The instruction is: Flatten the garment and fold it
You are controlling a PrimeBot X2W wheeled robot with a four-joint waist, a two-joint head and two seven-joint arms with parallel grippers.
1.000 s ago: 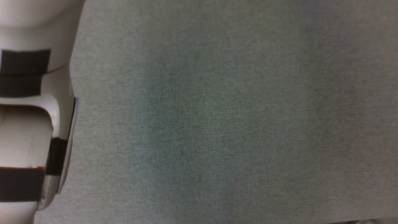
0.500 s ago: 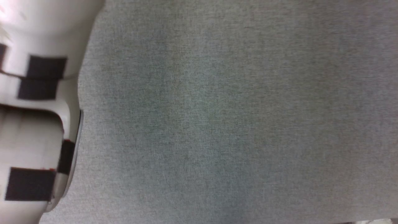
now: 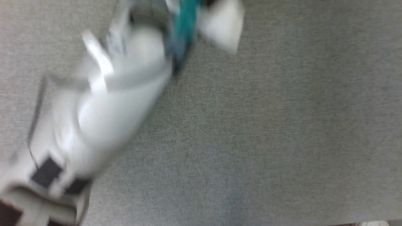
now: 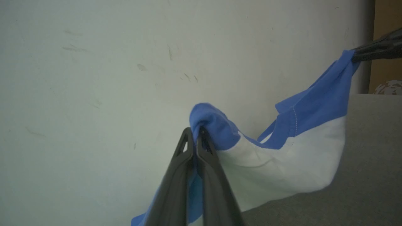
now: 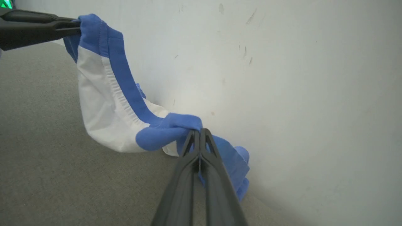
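The garment (image 4: 282,169) hangs slung between my two grippers above the grey table, white body sagging, blue sleeve cloth bunched at both ends. My left gripper (image 4: 195,131) is shut on a blue fold of it. My right gripper (image 5: 199,131) is shut on another blue fold, and more blue cloth trails down beside its fingers. Each wrist view also catches the other gripper: the right gripper (image 4: 356,56) at the upper right, the left gripper (image 5: 73,28) at the upper left. In the head view the garment (image 3: 220,28) is out of sight, beyond my pale left forearm (image 3: 103,103).
The grey cloth-covered table (image 3: 267,125) spreads across the head view, its near edge at the bottom right. A scuffed white wall (image 4: 94,78) stands just behind the garment. A brown panel (image 4: 386,75) shows at the far right of the left wrist view.
My left arm has swung from the left edge up towards the top middle of the head view, blurred by motion. Its wrist end has come into view at the top.
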